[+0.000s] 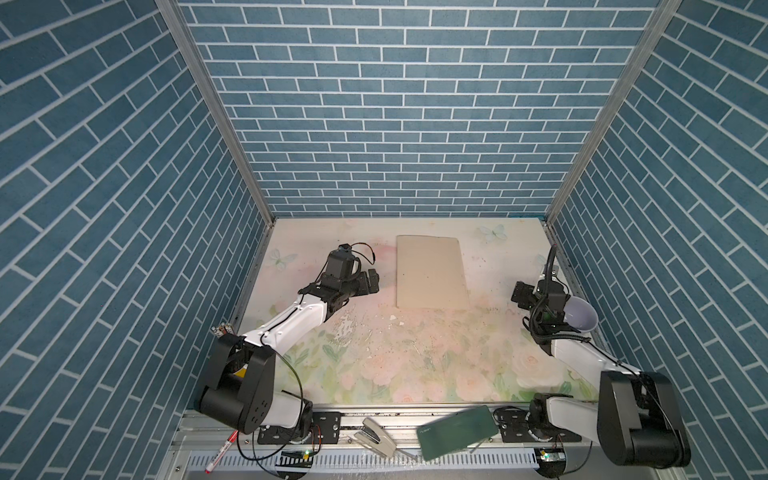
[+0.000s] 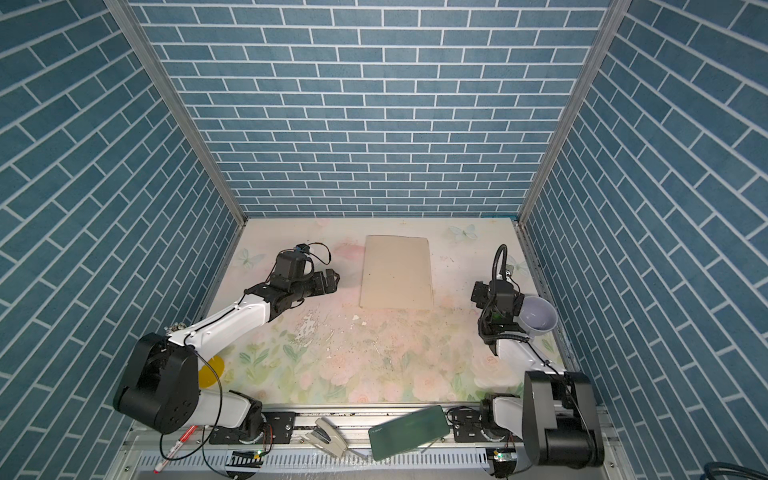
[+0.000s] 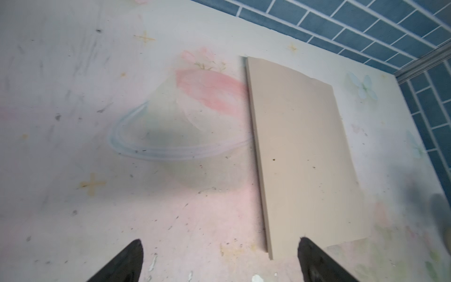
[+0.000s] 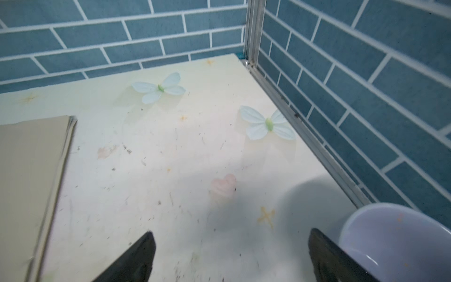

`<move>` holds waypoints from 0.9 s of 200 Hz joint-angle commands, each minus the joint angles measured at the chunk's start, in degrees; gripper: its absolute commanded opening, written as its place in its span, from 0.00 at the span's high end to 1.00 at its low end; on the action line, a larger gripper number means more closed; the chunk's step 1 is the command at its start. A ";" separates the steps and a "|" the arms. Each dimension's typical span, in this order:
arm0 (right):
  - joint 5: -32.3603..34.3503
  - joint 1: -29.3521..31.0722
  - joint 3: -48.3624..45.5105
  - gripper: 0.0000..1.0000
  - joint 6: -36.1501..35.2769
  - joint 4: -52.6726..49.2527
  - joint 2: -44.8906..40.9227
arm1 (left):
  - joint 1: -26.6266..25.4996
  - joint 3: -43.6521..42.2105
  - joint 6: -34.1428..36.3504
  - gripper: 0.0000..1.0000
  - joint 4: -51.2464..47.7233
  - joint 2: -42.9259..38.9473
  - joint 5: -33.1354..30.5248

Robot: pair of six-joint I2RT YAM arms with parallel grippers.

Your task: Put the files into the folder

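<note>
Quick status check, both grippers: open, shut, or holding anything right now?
Left gripper: open, fingers wide apart, holding nothing.
Right gripper: open, fingers wide apart, holding nothing.

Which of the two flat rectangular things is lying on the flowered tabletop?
The tan folder, lying closed and flat. The dark green case sits on the front metal rail instead.

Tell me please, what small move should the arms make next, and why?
Probably pull both arms back to rest. The folder lies closed and flat on the table, paper edges seem to show at its corner, no loose sheet is visible, and the left gripper and right gripper are open and empty.
</note>
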 commanded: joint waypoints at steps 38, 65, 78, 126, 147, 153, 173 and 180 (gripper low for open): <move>-8.10 -2.78 1.18 0.03 -4.24 17.52 12.53 | 1.59 -4.51 3.73 0.00 -2.08 -4.66 -10.20; -10.71 -2.86 0.76 0.01 -5.16 20.40 14.72 | 2.71 -7.20 6.25 0.00 -1.07 -7.40 -15.26; -10.80 -2.89 0.81 0.02 -5.16 20.32 14.78 | 3.02 -7.67 8.45 0.00 -1.05 -8.35 -18.59; -10.76 -2.95 0.73 0.01 -5.13 20.19 14.59 | 3.36 -10.70 16.16 0.00 4.87 -9.60 -35.98; -10.75 -2.95 0.72 0.01 -5.17 20.27 14.64 | 3.69 -11.05 23.20 0.00 8.46 -8.47 -37.92; -10.77 -2.94 0.72 0.01 -5.13 20.24 14.58 | 3.66 -11.26 24.46 0.00 9.63 -8.11 -38.90; -10.78 -2.92 0.72 0.01 -5.17 20.23 14.63 | 4.19 -14.78 28.16 0.00 18.28 -6.76 -40.36; -10.76 -2.94 0.73 0.01 -5.17 20.25 14.64 | 4.59 -16.60 29.35 0.00 22.42 -6.24 -39.87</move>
